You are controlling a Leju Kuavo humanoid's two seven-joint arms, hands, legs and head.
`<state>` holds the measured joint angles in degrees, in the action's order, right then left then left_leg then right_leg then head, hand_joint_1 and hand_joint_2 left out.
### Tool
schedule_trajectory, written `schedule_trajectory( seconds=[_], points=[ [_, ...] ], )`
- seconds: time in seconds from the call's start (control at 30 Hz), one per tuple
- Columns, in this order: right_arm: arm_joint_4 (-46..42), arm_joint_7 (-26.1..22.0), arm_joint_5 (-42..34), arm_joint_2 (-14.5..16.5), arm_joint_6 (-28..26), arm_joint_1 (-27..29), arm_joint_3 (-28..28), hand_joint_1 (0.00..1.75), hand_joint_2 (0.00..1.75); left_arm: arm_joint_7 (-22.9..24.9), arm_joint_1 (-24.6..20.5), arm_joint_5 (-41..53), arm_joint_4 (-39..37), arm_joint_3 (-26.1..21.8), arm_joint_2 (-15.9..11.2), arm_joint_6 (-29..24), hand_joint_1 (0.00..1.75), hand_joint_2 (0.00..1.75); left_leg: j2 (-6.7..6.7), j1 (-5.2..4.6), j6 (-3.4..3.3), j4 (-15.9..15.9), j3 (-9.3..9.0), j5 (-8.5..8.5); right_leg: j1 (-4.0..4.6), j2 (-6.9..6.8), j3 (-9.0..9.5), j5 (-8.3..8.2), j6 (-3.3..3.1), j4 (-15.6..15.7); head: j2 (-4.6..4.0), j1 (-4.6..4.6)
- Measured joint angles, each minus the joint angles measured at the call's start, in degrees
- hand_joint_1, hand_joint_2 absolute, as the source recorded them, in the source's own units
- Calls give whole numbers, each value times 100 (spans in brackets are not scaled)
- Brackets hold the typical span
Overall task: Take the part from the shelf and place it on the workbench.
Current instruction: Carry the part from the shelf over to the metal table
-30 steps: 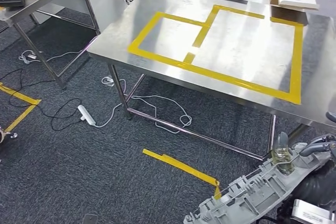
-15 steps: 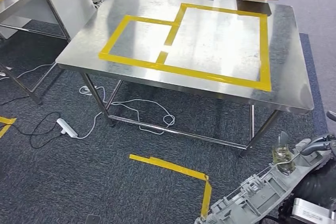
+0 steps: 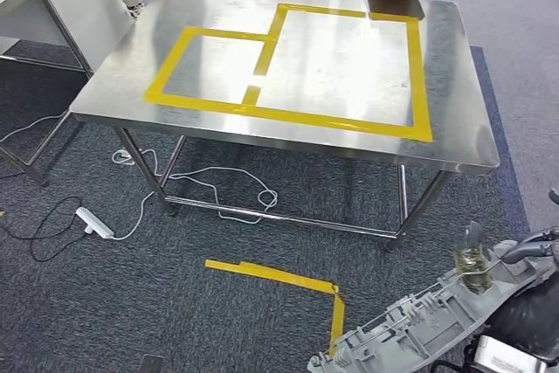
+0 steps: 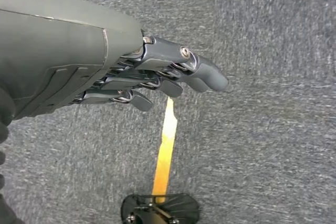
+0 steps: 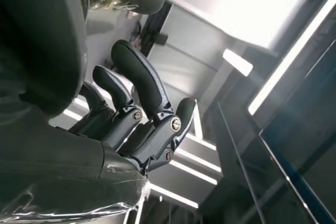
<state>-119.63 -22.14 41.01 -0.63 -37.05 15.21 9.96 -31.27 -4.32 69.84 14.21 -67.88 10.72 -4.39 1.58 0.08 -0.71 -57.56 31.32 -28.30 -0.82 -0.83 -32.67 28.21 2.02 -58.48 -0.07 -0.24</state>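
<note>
While the long grey ribbed plastic part (image 3: 428, 316) rides low at the robot's right side, well short of the steel workbench (image 3: 455, 93) with its yellow tape frames (image 3: 290, 115), the carry should stay level until the part is over the top. By the right wrist view the right hand (image 5: 134, 114) curls around the dark part; the left wrist view shows the left hand (image 4: 158, 74) empty, fingers extended over carpet.

Workshop: taped steel workbench (image 3: 455, 85), carpet (image 3: 99, 303)
</note>
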Motion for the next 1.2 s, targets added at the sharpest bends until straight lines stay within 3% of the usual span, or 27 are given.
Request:
schedule_trajectory(
  seconds=[0.13,0.2,0.27,0.3,0.33,0.37,0.43,0.5,0.6,0.67,0.73,0.8,0.83,0.87,0.9,0.97,1.0,1.03,1.13,1.2],
  points=[
    [1,83,188,31,-169,-7,2,175,175,-7,-3,16,0,1,1,26,0,175,-12,17,112,-80,16,-77,2,38,41,14,-132,55,0,-8],
    [2,105,123,31,-153,-18,8,175,175,-14,-2,22,0,1,-1,51,0,175,-68,31,168,-552,226,-354,-18,48,61,20,-197,70,0,-26],
    [13,107,56,31,-119,-38,11,175,175,-21,11,30,0,1,-2,76,0,175,-97,38,195,-1311,609,-685,-15,66,70,37,-235,69,0,-34],
    [25,106,35,31,-96,-55,15,175,175,-24,19,34,0,2,-2,84,0,175,-99,39,196,-1572,758,-743,-12,82,79,46,-242,68,0,-33],
    [38,105,22,31,-72,-79,22,175,175,-25,24,39,0,2,-3,89,0,175,-101,39,188,-1653,824,-692,-9,102,92,56,-242,67,0,-34],
    [52,103,17,31,-44,-111,33,175,175,-25,27,43,0,3,-4,91,0,175,-103,37,170,-1533,792,-538,-5,123,114,68,-238,67,0,-34],
    [72,101,17,31,27,-198,75,175,175,-25,25,63,0,4,-20,92,0,175,-117,22,92,-856,508,-85,1,159,167,102,-217,69,0,-34],
    [91,106,20,30,116,-317,132,175,175,-27,12,88,0,5,-45,95,0,175,-139,-8,4,-263,251,128,15,184,188,135,-166,63,0,-33],
    [130,177,27,21,317,-506,228,175,175,-36,-7,117,0,10,-56,115,0,175,-146,-25,-54,-26,167,76,9,189,182,97,-55,50,0,-36],
    [172,244,26,5,461,-660,302,175,175,-39,-9,145,0,16,-62,131,0,175,-151,1,-92,24,102,76,8,161,122,163,1,-95,0,-21],
    [234,292,22,-11,542,-822,368,175,175,-40,-20,167,0,26,-65,138,0,175,-152,12,-123,41,46,59,8,133,-158,423,43,-619,0,4],
    [306,314,17,-23,569,-913,420,175,175,-40,-23,177,0,33,-60,140,0,175,-151,3,-140,39,23,24,8,126,-591,696,71,-1341,0,15],
    [340,322,14,-30,582,-933,436,175,175,-40,-20,183,0,35,-58,140,0,175,-151,-1,-142,38,3,3,9,126,-743,732,76,-1544,0,15],
    [370,331,11,-36,602,-953,447,175,175,-40,-15,191,0,36,-58,142,0,175,-152,-4,-141,37,-28,-21,9,124,-799,663,74,-1558,0,18],
    [403,347,9,-42,630,-985,462,175,175,-40,-11,201,0,38,-58,145,0,175,-154,-5,-135,37,-75,-52,10,121,-731,464,66,-1326,0,18],
    [476,389,13,-50,698,-1085,501,175,175,-40,-11,219,0,42,-57,154,0,175,-153,-6,-108,41,-181,-123,19,95,-420,2,28,-557,0,17],
    [524,409,21,-52,724,-1156,527,175,175,-39,-18,226,0,44,-57,157,0,175,-150,-8,-83,41,-213,-152,37,76,-291,-95,-4,-218,0,18],
    [573,430,31,-52,744,-1224,551,175,175,-35,-25,232,-1,48,-57,159,0,175,-143,-10,-50,43,-220,-176,56,62,-213,-121,-44,-44,0,15],
    [681,483,39,-54,754,-1381,590,175,175,-15,-45,269,-2,75,-56,156,0,175,-128,-18,47,-7,-233,-194,71,64,-140,-101,-167,34,0,9],
    [704,505,24,-55,746,-1476,592,175,175,-9,-59,286,-2,112,-61,149,0,175,-137,-14,93,-296,-108,-227,43,66,-55,-98,-226,73,0,-1]
  ],
)
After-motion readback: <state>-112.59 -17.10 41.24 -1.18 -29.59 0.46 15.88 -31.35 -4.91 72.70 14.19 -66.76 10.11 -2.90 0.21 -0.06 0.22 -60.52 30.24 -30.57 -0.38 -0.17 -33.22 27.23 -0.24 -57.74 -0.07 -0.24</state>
